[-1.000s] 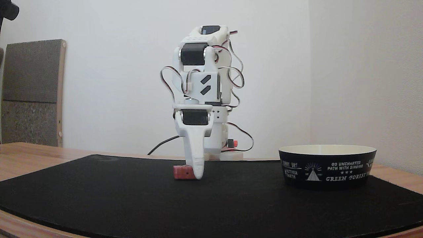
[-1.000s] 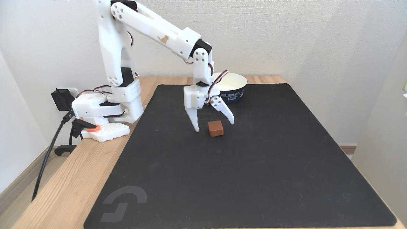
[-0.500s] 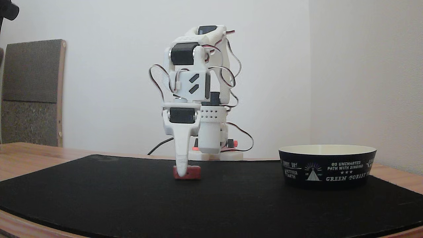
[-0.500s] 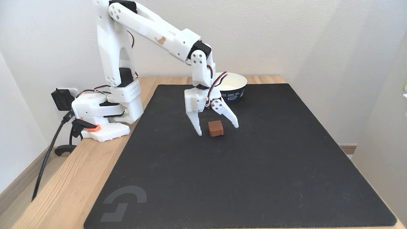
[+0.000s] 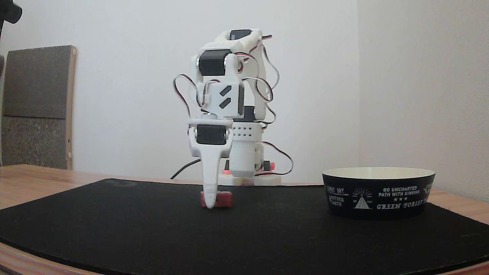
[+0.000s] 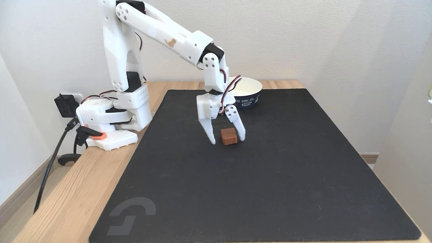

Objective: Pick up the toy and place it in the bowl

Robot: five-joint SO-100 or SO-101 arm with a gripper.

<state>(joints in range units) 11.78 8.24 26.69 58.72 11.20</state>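
My end effector [image 6: 226, 139] is spread around the red toy [image 6: 229, 136] on the black mat [image 6: 270, 175]. The bowl [image 5: 378, 193] sits well apart; I read "GO UNCHARTED PATH WITH SINGING".

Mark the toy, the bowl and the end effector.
toy [image 6: 228, 135], a fixed view, top face.
bowl [image 5: 378, 198], a fixed view, black outer wall.
end effector [image 6: 226, 140], a fixed view, midway between fingertips.
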